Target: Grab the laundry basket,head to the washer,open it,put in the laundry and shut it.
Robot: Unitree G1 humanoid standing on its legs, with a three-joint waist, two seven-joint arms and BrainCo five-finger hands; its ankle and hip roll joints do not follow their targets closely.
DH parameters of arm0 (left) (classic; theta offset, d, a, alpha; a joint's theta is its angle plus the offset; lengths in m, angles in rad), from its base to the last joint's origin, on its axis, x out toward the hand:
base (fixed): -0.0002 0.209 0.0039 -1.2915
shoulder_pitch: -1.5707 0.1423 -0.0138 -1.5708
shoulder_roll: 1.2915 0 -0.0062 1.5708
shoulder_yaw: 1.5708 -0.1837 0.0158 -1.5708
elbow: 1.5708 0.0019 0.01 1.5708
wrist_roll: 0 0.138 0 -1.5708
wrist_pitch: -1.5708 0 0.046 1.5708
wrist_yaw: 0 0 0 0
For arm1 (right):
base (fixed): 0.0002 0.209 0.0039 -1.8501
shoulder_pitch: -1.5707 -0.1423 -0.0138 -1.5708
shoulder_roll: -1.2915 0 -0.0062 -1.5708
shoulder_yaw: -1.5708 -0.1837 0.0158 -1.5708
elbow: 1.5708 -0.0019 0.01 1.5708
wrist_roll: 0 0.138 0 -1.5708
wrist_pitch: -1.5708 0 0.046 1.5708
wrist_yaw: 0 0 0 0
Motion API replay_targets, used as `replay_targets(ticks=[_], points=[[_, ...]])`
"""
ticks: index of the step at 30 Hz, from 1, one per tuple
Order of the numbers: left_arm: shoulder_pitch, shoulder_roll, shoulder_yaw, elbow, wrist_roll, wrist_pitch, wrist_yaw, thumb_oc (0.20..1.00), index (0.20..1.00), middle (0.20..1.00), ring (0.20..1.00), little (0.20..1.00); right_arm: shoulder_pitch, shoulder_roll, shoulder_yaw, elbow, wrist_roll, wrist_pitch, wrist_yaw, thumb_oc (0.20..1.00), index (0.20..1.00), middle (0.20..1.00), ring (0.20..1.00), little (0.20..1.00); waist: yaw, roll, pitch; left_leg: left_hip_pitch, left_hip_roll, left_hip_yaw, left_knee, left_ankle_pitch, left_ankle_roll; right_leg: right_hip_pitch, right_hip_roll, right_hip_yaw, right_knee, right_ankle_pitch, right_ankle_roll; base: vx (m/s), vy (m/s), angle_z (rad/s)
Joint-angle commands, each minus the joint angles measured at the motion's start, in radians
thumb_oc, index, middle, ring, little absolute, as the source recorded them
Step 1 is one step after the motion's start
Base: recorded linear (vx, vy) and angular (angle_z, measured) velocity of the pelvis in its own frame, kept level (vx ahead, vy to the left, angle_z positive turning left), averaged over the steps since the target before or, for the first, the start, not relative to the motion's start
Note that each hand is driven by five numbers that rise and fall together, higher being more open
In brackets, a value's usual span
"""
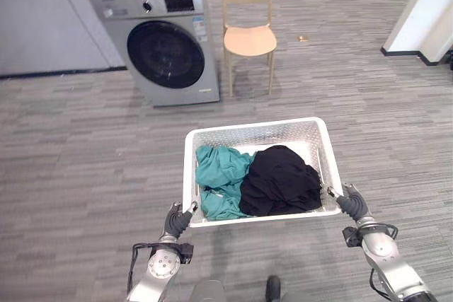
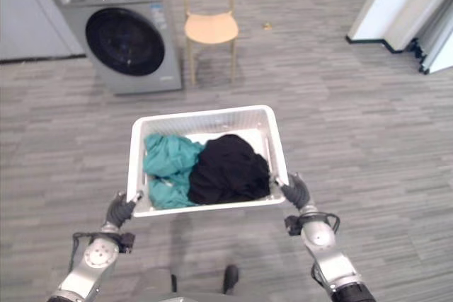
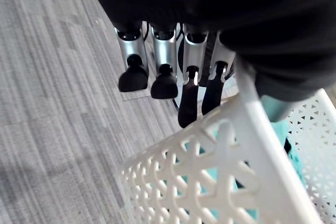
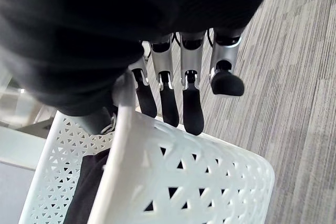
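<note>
A white perforated laundry basket [image 1: 255,127] hangs in front of me above the grey floor, holding a teal garment [image 1: 216,167] on its left and a black garment [image 1: 279,178] on its right. My left hand [image 1: 177,221] pinches the basket's near left corner, and my right hand [image 1: 352,204] pinches the near right corner. In the left wrist view the fingers [image 3: 160,61] reach down outside the basket wall [image 3: 210,166]. The right wrist view shows fingers [image 4: 170,93] against the rim [image 4: 184,177] in the same way. The silver washer [image 1: 159,33] stands ahead to the left with its round dark door [image 1: 165,54] shut.
A tan chair [image 1: 248,33] stands just right of the washer. A white wall corner [image 1: 425,12] juts in at the far right. Grey carpet lies between the basket and the washer.
</note>
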Motion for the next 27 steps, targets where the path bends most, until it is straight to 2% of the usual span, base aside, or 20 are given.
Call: replay_targets(ticks=[1, 2, 5, 6, 7, 8, 11, 12, 14, 18, 19, 22, 24, 25, 26, 27], points=[[-0.03, -0.026, -0.026, -0.108, -0.038, -0.104, -0.051, 0.2, 0.2, 0.2, 0.2, 0.2, -0.043, 0.028, -0.001, -0.126, 0.113, -0.159, 0.043, 0.2, 0.2, 0.2, 0.2, 0.2, 0.008, 0.021, -0.015, 0.092, -0.034, 0.026, -0.191, 0.096, 0.013, -0.059, 0.015, -0.016, 0.034, -0.059, 0.117, 0.26, 0.04, -0.17], [-0.027, -0.028, -0.027, -0.107, -0.034, -0.101, -0.052, 0.2, 0.2, 0.2, 0.2, 0.2, -0.036, 0.037, -0.008, -0.116, 0.108, -0.157, 0.036, 0.2, 0.2, 0.2, 0.2, 0.2, 0.018, 0.033, -0.016, 0.063, -0.067, 0.029, -0.289, 0.143, 0.01, -0.025, 0.039, -0.006, 0.024, -0.071, 0.121, 0.24, 0.045, -0.04], [-0.015, -0.031, -0.02, -0.107, -0.03, -0.104, -0.049, 0.2, 0.2, 0.2, 0.2, 0.2, -0.04, 0.044, -0.003, -0.102, 0.097, -0.153, 0.029, 0.2, 0.2, 0.2, 0.2, 0.2, 0.03, 0.039, -0.013, 0.071, -0.076, 0.02, -0.309, 0.151, 0.009, -0.017, 0.051, 0.013, 0.05, -0.092, 0.121, 0.22, 0.067, -0.23], [-0.009, -0.025, -0.016, -0.111, -0.027, -0.103, -0.05, 0.2, 0.2, 0.2, 0.2, 0.2, -0.045, 0.055, 0.004, -0.101, 0.094, -0.149, 0.036, 0.2, 0.2, 0.2, 0.2, 0.2, 0.041, 0.034, -0.021, 0.081, -0.102, -0.011, -0.29, 0.136, 0.02, -0.004, 0.05, 0.023, 0.078, -0.106, 0.125, 0.26, 0.101, -0.38], [-0.009, -0.025, -0.016, -0.111, -0.027, -0.103, -0.05, 0.2, 0.2, 0.2, 0.2, 0.2, -0.045, 0.055, 0.004, -0.101, 0.094, -0.149, 0.036, 0.2, 0.2, 0.2, 0.2, 0.2, 0.041, 0.034, -0.021, 0.081, -0.102, -0.011, -0.291, 0.136, 0.02, -0.005, 0.05, 0.023, 0.078, -0.106, 0.125, 0.37, 0.156, -0.27], [-0.003, -0.021, -0.013, -0.104, -0.029, -0.104, -0.056, 0.2, 0.2, 0.2, 0.2, 0.2, -0.048, 0.06, 0.007, -0.104, 0.085, -0.151, 0.05, 0.2, 0.2, 0.2, 0.2, 0.2, 0.043, 0.034, -0.04, 0.119, -0.106, -0.008, -0.306, 0.111, 0.043, -0.012, 0.048, 0.03, 0.14, -0.123, 0.131, 0.28, 0.142, -0.33], [-0.003, -0.014, -0.012, -0.1, -0.03, -0.105, -0.059, 0.2, 0.2, 0.2, 0.2, 0.2, -0.054, 0.066, 0.015, -0.105, 0.078, -0.151, 0.057, 0.2, 0.2, 0.2, 0.2, 0.2, 0.05, 0.03, -0.051, 0.154, -0.109, 0.006, -0.313, 0.085, 0.065, -0.023, 0.042, 0.042, 0.206, -0.127, 0.149, 0.26, 0.121, -0.45], [-0.006, -0.005, -0.014, -0.101, -0.032, -0.101, -0.058, 0.2, 0.2, 0.2, 0.2, 0.2, -0.056, 0.071, 0.024, -0.111, 0.07, -0.148, 0.063, 0.2, 0.2, 0.2, 0.2, 0.2, 0.049, 0.028, -0.049, 0.18, -0.108, 0.016, -0.31, 0.06, 0.086, -0.063, 0.037, 0.052, 0.32, -0.096, 0.177, 0.21, 0.076, -0.33], [-0.009, 0.001, -0.008, -0.105, -0.03, -0.099, -0.046, 0.2, 0.2, 0.2, 0.2, 0.2, -0.056, 0.085, 0.03, -0.107, 0.067, -0.147, 0.071, 0.2, 0.2, 0.2, 0.2, 0.2, 0.04, 0.031, -0.043, 0.217, -0.106, 0.027, -0.32, 0.036, 0.098, -0.133, 0.022, 0.034, 0.379, -0.046, 0.199, 0.26, 0.056, -0.32], [-0.011, 0.004, -0.003, -0.114, -0.031, -0.1, -0.047, 0.2, 0.2, 0.2, 0.2, 0.2, -0.055, 0.085, 0.034, -0.109, 0.067, -0.143, 0.075, 0.2, 0.2, 0.2, 0.2, 0.2, 0.021, 0.047, -0.038, 0.276, -0.092, 0.03, -0.348, 0.006, 0.097, -0.214, 0.008, -0.02, 0.322, -0.057, 0.188, 0.25, -0.015, -0.28], [-0.012, 0.002, -0.002, -0.115, -0.029, -0.102, -0.047, 0.2, 0.2, 0.2, 0.2, 0.2, -0.055, 0.08, 0.037, -0.11, 0.072, -0.143, 0.078, 0.2, 0.2, 0.2, 0.2, 0.2, 0.006, 0.049, -0.031, 0.317, -0.095, 0.018, -0.354, -0.017, 0.092, -0.262, -0.002, -0.033, 0.229, -0.034, 0.181, 0.4, -0.092, -0.15], [-0.026, -0.006, 0.008, -0.107, -0.021, -0.108, -0.036, 0.2, 0.2, 0.2, 0.2, 0.2, -0.055, 0.08, 0.039, -0.107, 0.074, -0.14, 0.074, 0.2, 0.2, 0.2, 0.2, 0.2, -0.018, 0.059, -0.016, 0.388, -0.075, -0.013, -0.369, -0.043, 0.064, -0.314, -0.029, -0.048, 0.084, 0.019, 0.202, 0.44, -0.147, 0.09], [-0.031, -0.007, 0.008, -0.106, -0.018, -0.109, -0.034, 0.2, 0.2, 0.2, 0.2, 0.2, -0.055, 0.079, 0.038, -0.108, 0.072, -0.139, 0.072, 0.2, 0.2, 0.2, 0.2, 0.2, -0.024, 0.064, -0.012, 0.406, -0.066, -0.022, -0.369, -0.052, 0.058, -0.32, -0.034, -0.052, 0.068, 0.032, 0.208, 0.35, -0.171, 0.3], [-0.037, -0.005, 0.009, -0.105, -0.017, -0.119, -0.032, 0.2, 0.2, 0.2, 0.2, 0.2, -0.054, 0.078, 0.034, -0.116, 0.071, -0.14, 0.073, 0.2, 0.2, 0.2, 0.2, 0.2, -0.031, 0.06, -0.021, 0.45, -0.051, -0.045, -0.368, -0.069, 0.039, -0.326, -0.05, -0.036, 0.065, 0.055, 0.214, 0.49, -0.299, 0.32], [-0.03, -0.009, 0.009, -0.101, -0.015, -0.122, -0.033, 0.2, 0.2, 0.2, 0.2, 0.2, -0.048, 0.083, 0.037, -0.118, 0.074, -0.145, 0.077, 0.2, 0.2, 0.2, 0.2, 0.2, -0.031, 0.057, -0.029, 0.458, -0.04, -0.055, -0.349, -0.057, 0.023, -0.311, -0.047, -0.03, 0.073, 0.07, 0.203, 0.49, -0.3, 0.52], [-0.029, -0.009, 0.009, -0.101, -0.014, -0.122, -0.032, 0.2, 0.2, 0.2, 0.2, 0.2, -0.048, 0.083, 0.037, -0.118, 0.074, -0.145, 0.077, 0.2, 0.2, 0.2, 0.2, 0.2, -0.032, 0.058, -0.03, 0.458, -0.038, -0.056, -0.348, -0.058, 0.023, -0.31, -0.046, -0.032, 0.073, 0.07, 0.203, 0.42, -0.322, 0.81]])
